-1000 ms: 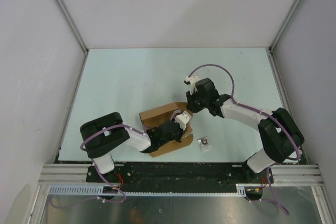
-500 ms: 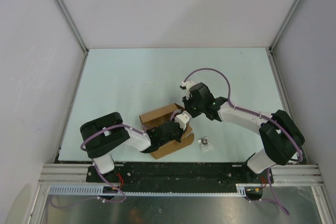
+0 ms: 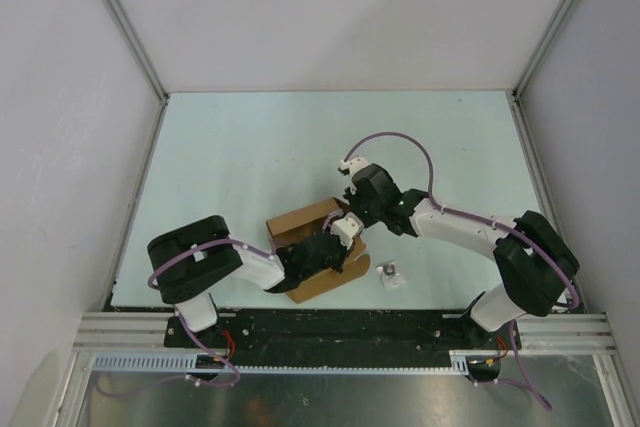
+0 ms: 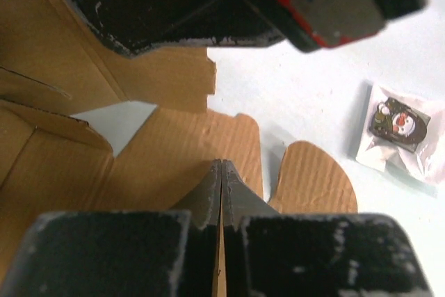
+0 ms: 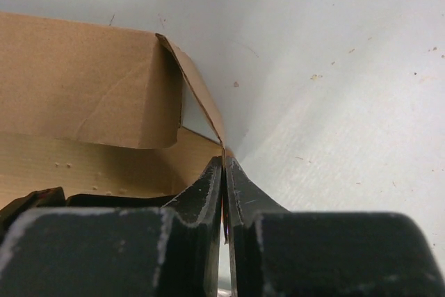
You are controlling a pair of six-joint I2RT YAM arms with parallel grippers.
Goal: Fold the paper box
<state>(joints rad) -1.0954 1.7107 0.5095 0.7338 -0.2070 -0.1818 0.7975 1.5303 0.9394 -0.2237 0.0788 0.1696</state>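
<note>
The left claw (image 4: 221, 172) is clenched. Its two black fingers are pressed together with a thin edge of brown card caught between them. That card belongs to the paper box (image 4: 174, 151), whose corrugated flaps spread out beyond the fingertips. A rounded tab lies to the right, a ragged-edged panel lies ahead, and a creased wall rises on the left.

The right claw (image 5: 224, 165) is clenched too. It pinches the edge of a thin flap that runs up from the fingertips to the corner of a raised brown panel of the paper box (image 5: 83, 81).

From above, the paper box (image 3: 300, 219) sits half-formed on the pale green tabletop (image 3: 250, 147), near its front edge and between the two arm bases. The left arm (image 3: 250, 265) reaches over it from the left and the right arm (image 3: 460, 227) comes in from the right. The two claws are close together at the box's right side.

A small packet (image 3: 388, 274) lies on the tabletop just to the right of the box, apart from it. The left wrist view shows it as a clear pouch (image 4: 400, 130) with a dark round item inside.
</note>
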